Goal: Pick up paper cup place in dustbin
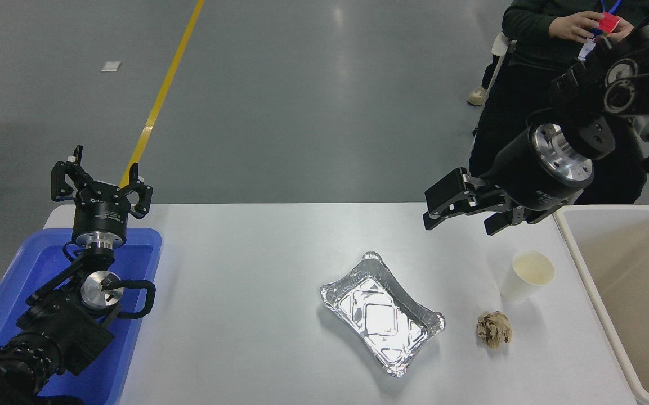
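Note:
The white paper cup [527, 275] stands upright on the table near the right side, its cream inside showing. The beige dustbin [589, 281] sits at the table's right edge, just right of the cup. My right gripper [459, 216] hangs above the table, up and to the left of the cup, fingers open and empty. My left gripper [99, 183] is parked at the lower left over the blue tray, fingers spread open.
A foil tray [383, 312] lies mid-table. A crumpled brown paper ball [494, 329] lies in front of the cup. A blue plastic tray [14, 281] sits at the left edge. A person [532, 73] sits at the far right.

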Controlling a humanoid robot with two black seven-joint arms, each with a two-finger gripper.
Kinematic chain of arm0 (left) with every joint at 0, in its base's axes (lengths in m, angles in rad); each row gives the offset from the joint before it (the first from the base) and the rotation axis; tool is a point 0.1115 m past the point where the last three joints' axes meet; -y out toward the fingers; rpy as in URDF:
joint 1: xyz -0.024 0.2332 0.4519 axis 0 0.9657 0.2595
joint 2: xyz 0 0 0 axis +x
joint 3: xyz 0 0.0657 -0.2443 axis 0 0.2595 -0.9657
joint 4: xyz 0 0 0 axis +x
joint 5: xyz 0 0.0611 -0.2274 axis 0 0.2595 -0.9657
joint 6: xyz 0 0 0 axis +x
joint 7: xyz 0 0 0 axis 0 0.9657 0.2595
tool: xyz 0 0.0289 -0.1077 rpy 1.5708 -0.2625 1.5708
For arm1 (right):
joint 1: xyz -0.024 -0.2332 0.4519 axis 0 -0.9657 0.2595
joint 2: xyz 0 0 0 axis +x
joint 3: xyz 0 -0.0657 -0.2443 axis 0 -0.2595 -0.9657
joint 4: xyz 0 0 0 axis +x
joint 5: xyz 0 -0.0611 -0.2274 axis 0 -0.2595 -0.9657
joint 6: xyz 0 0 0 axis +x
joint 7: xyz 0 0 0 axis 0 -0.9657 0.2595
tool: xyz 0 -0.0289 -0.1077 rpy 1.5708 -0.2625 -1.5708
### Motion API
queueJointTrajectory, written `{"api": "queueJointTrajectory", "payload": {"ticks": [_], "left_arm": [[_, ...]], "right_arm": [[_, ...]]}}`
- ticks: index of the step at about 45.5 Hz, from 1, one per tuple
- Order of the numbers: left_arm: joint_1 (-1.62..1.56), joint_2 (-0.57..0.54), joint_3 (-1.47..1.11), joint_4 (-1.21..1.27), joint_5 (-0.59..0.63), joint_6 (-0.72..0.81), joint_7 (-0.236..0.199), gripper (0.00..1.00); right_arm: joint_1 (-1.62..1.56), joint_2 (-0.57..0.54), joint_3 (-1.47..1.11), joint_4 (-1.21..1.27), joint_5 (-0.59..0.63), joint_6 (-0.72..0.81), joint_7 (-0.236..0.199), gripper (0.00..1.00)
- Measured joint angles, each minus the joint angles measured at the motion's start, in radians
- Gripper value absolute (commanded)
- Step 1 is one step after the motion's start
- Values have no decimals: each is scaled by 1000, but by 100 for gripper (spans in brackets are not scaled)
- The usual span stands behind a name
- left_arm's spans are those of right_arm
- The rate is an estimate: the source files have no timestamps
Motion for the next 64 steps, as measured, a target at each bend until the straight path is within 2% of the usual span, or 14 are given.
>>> {"api": "queueJointTrajectory", "payload": {"ticks": [7, 14, 21, 32, 46, 64], "left_arm": [[0, 0, 0, 0, 0, 0, 0, 99], [0, 0, 0, 0, 0, 0, 0, 99], [0, 0, 0, 0, 0, 0, 0, 99], [0, 0, 0, 0, 0, 0, 0, 99], [0, 0, 0, 0, 0, 0, 0, 99], [0, 0, 0, 0, 0, 0, 0, 99]], "right_arm": [[-52, 18, 0, -14, -60, -72, 2, 100], [-118, 15, -13, -55, -189, -120, 3, 100], [-218, -29, -33, -133, -370, -147, 3, 100], [-388, -113, -13, -283, -531, -159, 4, 100], [-630, -177, 102, -498, -610, -166, 6, 100], [-851, -180, 203, -674, -631, -221, 12, 100]]}}
